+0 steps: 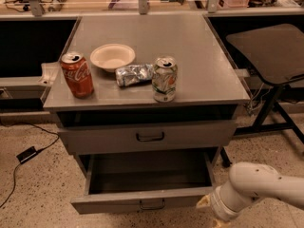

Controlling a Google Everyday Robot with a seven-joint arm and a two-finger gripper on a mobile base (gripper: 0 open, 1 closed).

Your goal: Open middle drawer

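Observation:
The middle drawer (142, 177) of the grey cabinet stands pulled well out, and its shallow inside looks empty. Its flat front panel carries a small dark loop handle (152, 204) at the centre. My gripper (211, 212) is at the bottom right, on the end of a white arm (259, 186). It sits right at the right end of the drawer's front panel, away from the handle. The drawer above (147, 137) is shut.
On the cabinet top (199, 46) stand a red cola can (77, 75), a white bowl (112, 57), a crumpled foil bag (134, 74) and a green-white can (165, 79). A dark chair (268, 51) stands to the right. A cable and plug (26, 154) lie on the floor at left.

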